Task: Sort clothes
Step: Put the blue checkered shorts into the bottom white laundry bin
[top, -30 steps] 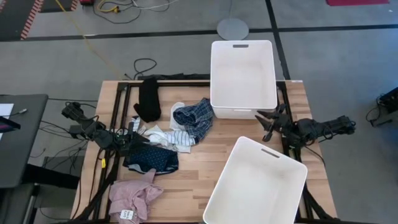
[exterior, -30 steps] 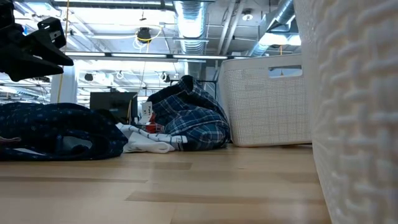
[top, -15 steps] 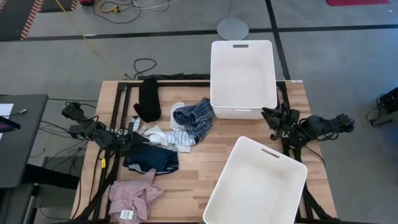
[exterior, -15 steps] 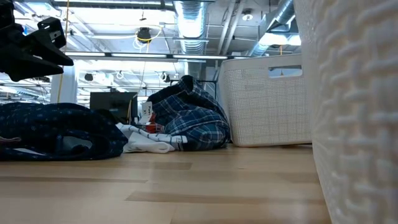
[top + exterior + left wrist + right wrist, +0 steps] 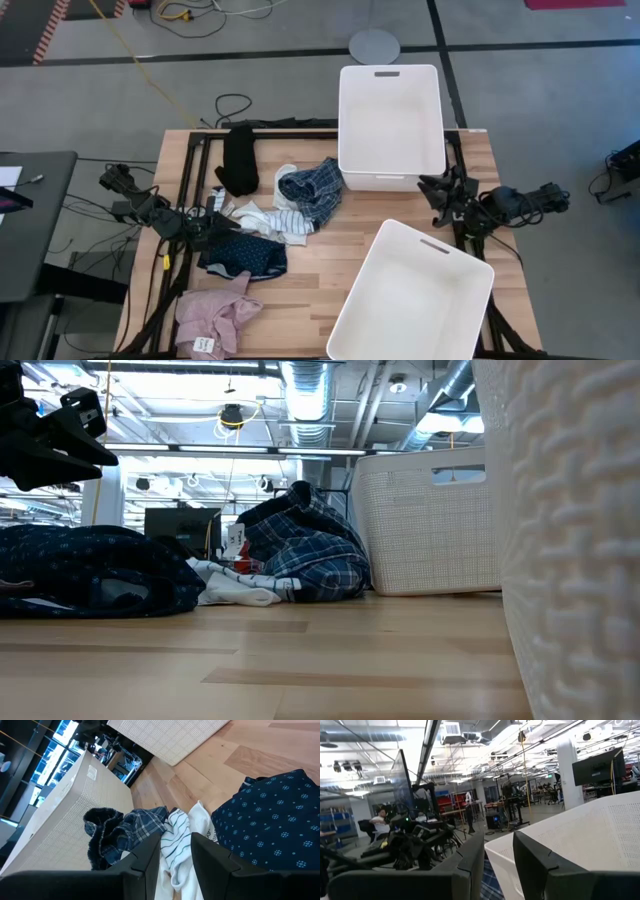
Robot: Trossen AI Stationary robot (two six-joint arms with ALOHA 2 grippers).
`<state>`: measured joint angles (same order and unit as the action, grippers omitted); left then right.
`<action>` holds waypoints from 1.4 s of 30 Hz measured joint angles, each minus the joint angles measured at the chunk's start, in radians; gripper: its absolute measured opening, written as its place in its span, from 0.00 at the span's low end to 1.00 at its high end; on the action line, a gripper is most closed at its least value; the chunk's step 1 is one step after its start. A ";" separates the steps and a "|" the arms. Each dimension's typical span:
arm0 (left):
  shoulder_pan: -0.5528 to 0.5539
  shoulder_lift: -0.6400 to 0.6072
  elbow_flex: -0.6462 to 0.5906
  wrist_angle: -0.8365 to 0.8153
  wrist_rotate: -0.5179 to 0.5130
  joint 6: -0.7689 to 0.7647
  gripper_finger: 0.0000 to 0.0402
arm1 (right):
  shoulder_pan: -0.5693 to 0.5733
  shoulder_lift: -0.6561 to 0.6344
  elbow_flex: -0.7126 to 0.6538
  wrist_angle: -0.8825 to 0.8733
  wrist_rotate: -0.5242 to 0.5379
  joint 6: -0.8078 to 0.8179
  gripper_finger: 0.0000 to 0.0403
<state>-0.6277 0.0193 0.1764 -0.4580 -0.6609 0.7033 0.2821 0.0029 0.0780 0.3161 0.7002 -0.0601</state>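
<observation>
The clothes lie on the left half of the wooden table (image 5: 330,250). There is a black piece (image 5: 238,158) at the far side and a blue plaid shirt (image 5: 312,190) bunched next to the far bin. White and striped socks (image 5: 265,215) lie between these and a navy dotted piece (image 5: 243,255). A pink piece (image 5: 215,315) lies at the near left corner. My left gripper (image 5: 212,220) hovers open at the left, over the navy piece's edge (image 5: 270,820), pointing at the striped sock (image 5: 180,840). My right gripper (image 5: 438,193) stands open at the right edge, between the two bins, holding nothing.
A white bin (image 5: 390,125) stands at the far side right of centre. A second white bin (image 5: 415,295) stands tilted at the near right. Bare wood lies between the clothes and the near bin. Cables hang off the table's left side. A person sits far off in the room (image 5: 380,822).
My right gripper has rolled about its own axis and tipped upward, staying near the table's right edge between the bins. The clothes and bins have kept their places.
</observation>
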 joint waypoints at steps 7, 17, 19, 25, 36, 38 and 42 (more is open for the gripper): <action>0.000 0.000 0.000 0.000 0.000 0.000 0.26 | 0.000 0.000 0.000 -0.002 0.000 0.000 0.30; 0.000 0.000 0.000 0.000 0.000 0.000 0.26 | 0.000 0.000 0.000 -0.002 0.000 0.000 0.30; 0.000 0.000 0.000 0.000 0.000 0.000 0.26 | 0.000 0.000 0.000 -0.002 0.000 0.000 0.30; 0.000 0.000 0.000 0.000 0.000 0.000 0.26 | 0.000 0.000 0.000 -0.002 0.000 0.000 0.30; 0.000 0.000 0.000 0.000 0.000 0.000 0.26 | 0.000 0.000 0.000 -0.023 0.000 0.000 0.30; 0.000 0.000 0.000 0.000 0.000 0.000 0.26 | 0.000 0.000 0.000 -0.024 0.000 0.000 0.30; 0.000 0.000 0.000 0.000 0.000 0.000 0.26 | 0.000 0.000 0.000 -0.025 0.000 0.000 0.30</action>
<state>-0.6275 0.0195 0.1761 -0.4580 -0.6609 0.7030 0.2817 0.0029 0.0781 0.2916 0.7002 -0.0601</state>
